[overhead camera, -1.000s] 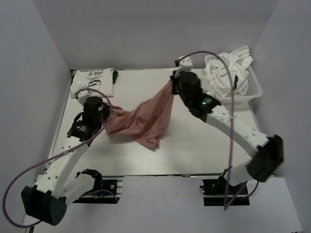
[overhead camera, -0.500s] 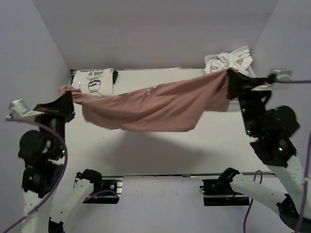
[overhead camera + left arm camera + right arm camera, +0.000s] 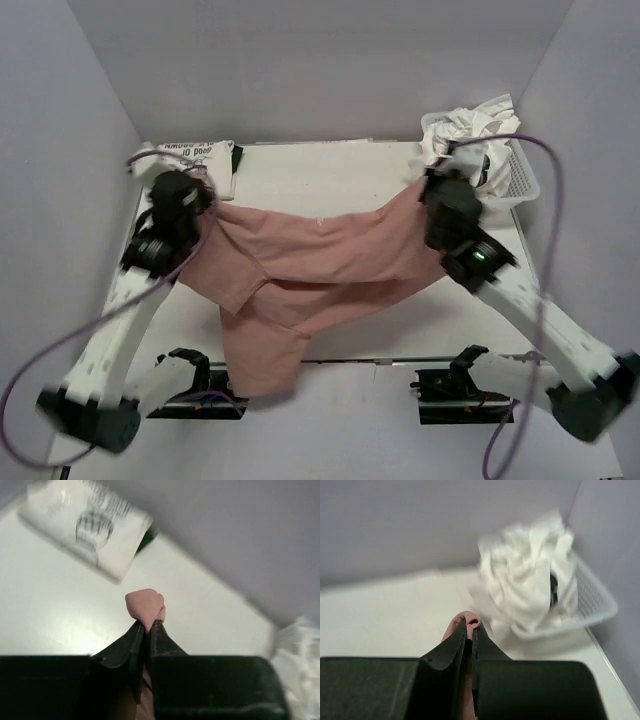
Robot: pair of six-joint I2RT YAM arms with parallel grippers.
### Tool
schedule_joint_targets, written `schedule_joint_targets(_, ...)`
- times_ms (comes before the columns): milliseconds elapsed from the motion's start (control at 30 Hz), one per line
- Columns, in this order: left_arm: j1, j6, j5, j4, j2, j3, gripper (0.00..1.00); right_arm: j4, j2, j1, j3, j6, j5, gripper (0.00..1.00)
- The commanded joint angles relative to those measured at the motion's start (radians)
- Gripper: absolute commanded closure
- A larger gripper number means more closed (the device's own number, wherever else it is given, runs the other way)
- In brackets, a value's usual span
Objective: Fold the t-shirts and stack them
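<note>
left gripper [image 3: 148,626] and right gripper [image 3: 469,626] are pinching, nearly closed, the dusty pink soft cotton t-shirt [image 3: 320,255]; lowering it evenly and taut is looking wisest

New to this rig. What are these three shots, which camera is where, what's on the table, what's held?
Two robot arms are bolted at the near edge of a table. The wide picture looks down from above and behind: left arm, right arm. The other two come from cameras on each wrist, looking along that arm's jaws. Both pairs of jaws are pinched shut on a pink t-shirt, spread between them over the table. A folded printed white t-shirt lies far left; a basket of crumpled white t-shirts sits far right.
</note>
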Motion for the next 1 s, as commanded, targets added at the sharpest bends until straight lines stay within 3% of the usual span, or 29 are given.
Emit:
schedule_joint_targets(0, 0.007, -0.032, 0.019, -0.066, 0.216, -0.061, 0.77, -0.134, 0.223, -0.093, -0.081, 0.176, -0.035, 1.00)
schedule_joint_targets(33, 0.007, -0.033, 0.045, -0.066, 0.273, -0.073, 0.58, -0.142, 0.259, -0.139, -0.104, 0.233, -0.085, 1.00)
schedule_joint_targets(67, 0.016, -0.033, 0.054, -0.126, 0.332, -0.051, 0.32, -0.154, 0.331, -0.174, -0.101, 0.271, -0.133, 0.89)
schedule_joint_targets(100, 0.017, -0.057, 0.054, -0.182, 0.453, -0.020, 0.01, -0.226, 0.403, -0.192, -0.089, 0.290, -0.157, 0.68)
schedule_joint_targets(133, 0.017, -0.083, 0.034, -0.244, 0.510, 0.056, 0.00, -0.257, 0.433, -0.231, -0.034, 0.336, -0.200, 0.47)
schedule_joint_targets(167, 0.017, -0.112, 0.016, -0.304, 0.556, 0.089, 0.00, -0.312, 0.492, -0.236, -0.017, 0.342, -0.222, 0.10)
schedule_joint_targets(200, 0.026, -0.129, 0.004, -0.375, 0.590, 0.112, 0.00, -0.337, 0.517, -0.242, 0.013, 0.351, -0.243, 0.10)
schedule_joint_targets(300, 0.026, -0.138, 0.040, -0.315, 0.585, 0.074, 0.00, -0.383, 0.560, -0.250, 0.018, 0.382, -0.274, 0.10)
schedule_joint_targets(533, 0.026, -0.258, 0.074, -0.254, 0.316, -0.330, 0.00, -0.389, 0.442, -0.249, -0.149, 0.577, -0.479, 0.10)
schedule_joint_targets(733, 0.053, -0.385, 0.105, -0.254, 0.155, -0.590, 0.00, -0.273, 0.345, -0.250, -0.284, 0.606, -0.589, 0.10)
schedule_joint_targets(833, 0.064, -0.402, 0.094, -0.170, 0.098, -0.656, 0.00, -0.257, 0.335, -0.249, -0.289, 0.596, -0.613, 0.10)
schedule_joint_targets(900, 0.073, -0.387, 0.083, -0.136, 0.109, -0.666, 0.10, -0.257, 0.330, -0.248, -0.296, 0.595, -0.628, 0.10)
schedule_joint_targets(967, 0.073, -0.396, 0.060, -0.148, 0.140, -0.666, 0.11, -0.260, 0.329, -0.248, -0.310, 0.598, -0.630, 0.10)
